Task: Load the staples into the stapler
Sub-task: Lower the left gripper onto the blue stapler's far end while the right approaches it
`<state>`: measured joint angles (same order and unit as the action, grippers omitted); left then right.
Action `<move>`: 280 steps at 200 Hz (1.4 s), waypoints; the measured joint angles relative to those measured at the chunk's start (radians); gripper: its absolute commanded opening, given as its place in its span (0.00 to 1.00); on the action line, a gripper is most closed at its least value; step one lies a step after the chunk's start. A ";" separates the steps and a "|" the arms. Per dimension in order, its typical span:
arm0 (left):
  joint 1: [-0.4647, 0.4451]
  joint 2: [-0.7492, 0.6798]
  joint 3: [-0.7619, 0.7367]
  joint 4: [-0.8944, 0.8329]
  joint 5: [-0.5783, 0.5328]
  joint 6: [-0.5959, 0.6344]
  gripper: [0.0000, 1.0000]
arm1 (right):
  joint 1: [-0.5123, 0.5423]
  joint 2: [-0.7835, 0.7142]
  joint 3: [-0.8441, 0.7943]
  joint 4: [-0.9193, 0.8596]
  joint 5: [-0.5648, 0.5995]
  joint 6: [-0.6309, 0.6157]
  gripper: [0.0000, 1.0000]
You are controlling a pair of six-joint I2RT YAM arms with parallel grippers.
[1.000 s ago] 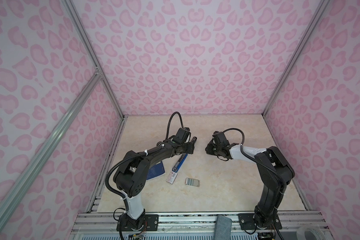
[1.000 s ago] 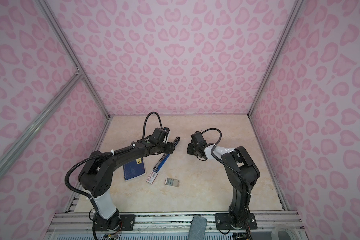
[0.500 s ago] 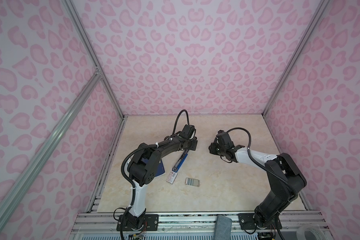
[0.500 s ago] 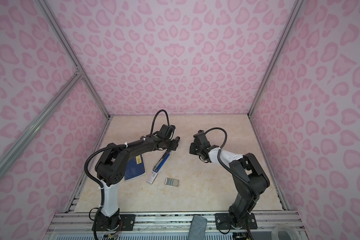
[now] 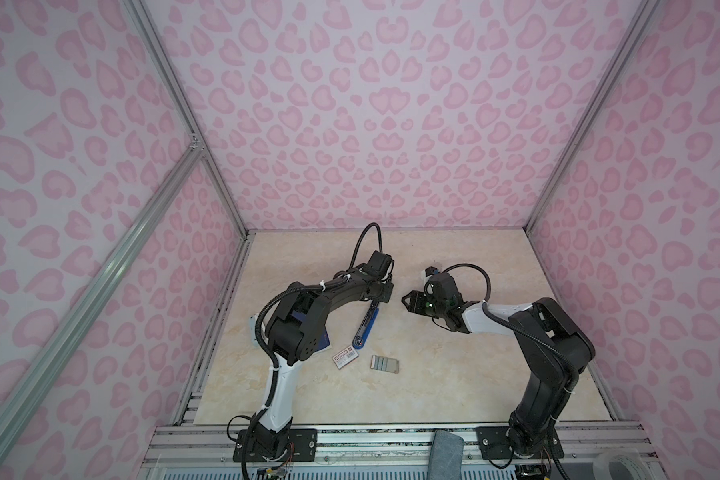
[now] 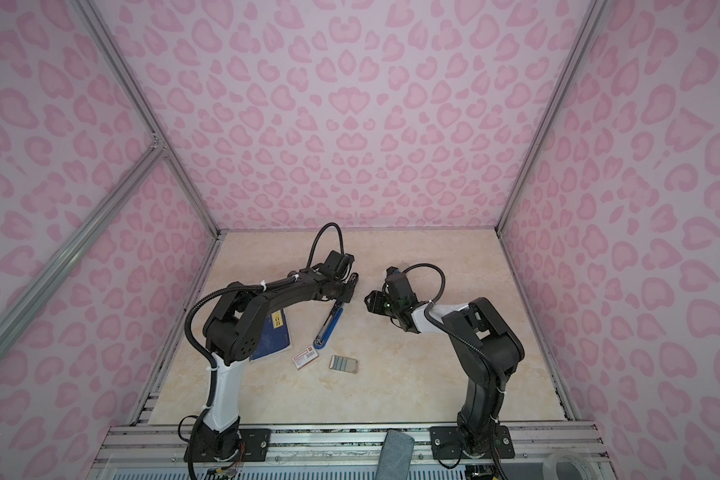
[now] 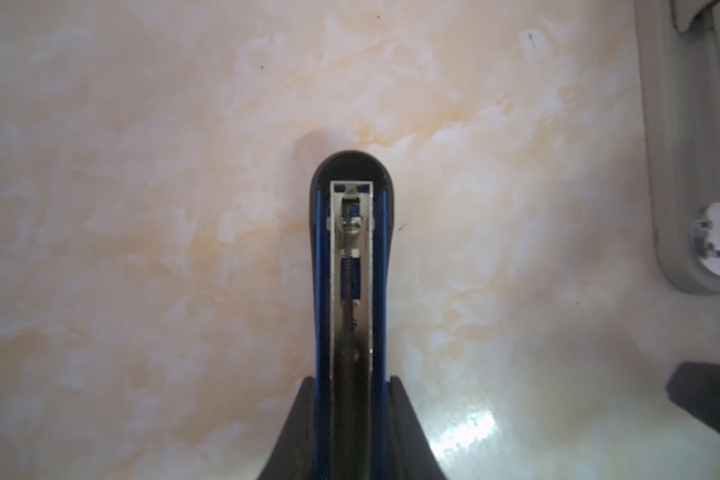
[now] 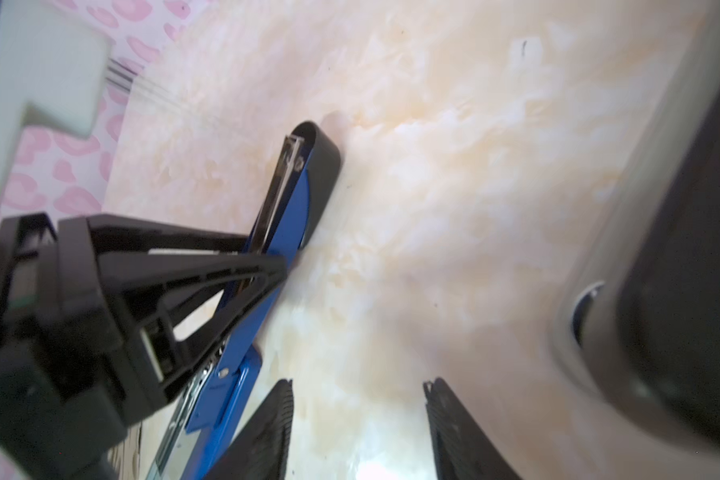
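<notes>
Marble-look tabletop [image 5: 454, 374]: left gripper [image 7: 350, 384] clamps the sides of the opened blue stapler [image 5: 366, 328], right gripper [image 8: 358, 386] gapes empty beside it; staples [image 5: 385, 364] lie apart nearer the front, probably light, brittle strips best pinched across their long edges.

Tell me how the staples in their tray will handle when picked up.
The staples are thin grey strips lying side by side, so probably light and apt to snap if pinched hard. Their tray is open on top, so tilting may spill them. The table looks glossy; a push would likely slide the tray.
</notes>
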<state>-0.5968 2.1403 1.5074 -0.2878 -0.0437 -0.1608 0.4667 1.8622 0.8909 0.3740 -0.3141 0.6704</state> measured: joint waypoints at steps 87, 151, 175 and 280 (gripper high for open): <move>-0.013 -0.084 -0.111 0.053 0.039 0.014 0.16 | -0.047 0.178 0.107 0.209 -0.100 0.106 0.64; -0.024 -0.108 -0.155 0.114 0.066 0.021 0.15 | -0.061 0.268 0.130 0.359 -0.177 0.216 0.64; -0.040 -0.109 -0.155 0.128 0.072 0.022 0.16 | -0.061 0.283 0.137 0.396 -0.196 0.241 0.63; -0.071 -0.106 -0.155 0.130 0.092 0.032 0.34 | -0.096 0.335 0.071 0.624 -0.255 0.375 0.35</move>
<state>-0.6678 2.0342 1.3525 -0.1577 0.0483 -0.1287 0.3706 2.1967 0.9623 0.9985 -0.5694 1.0458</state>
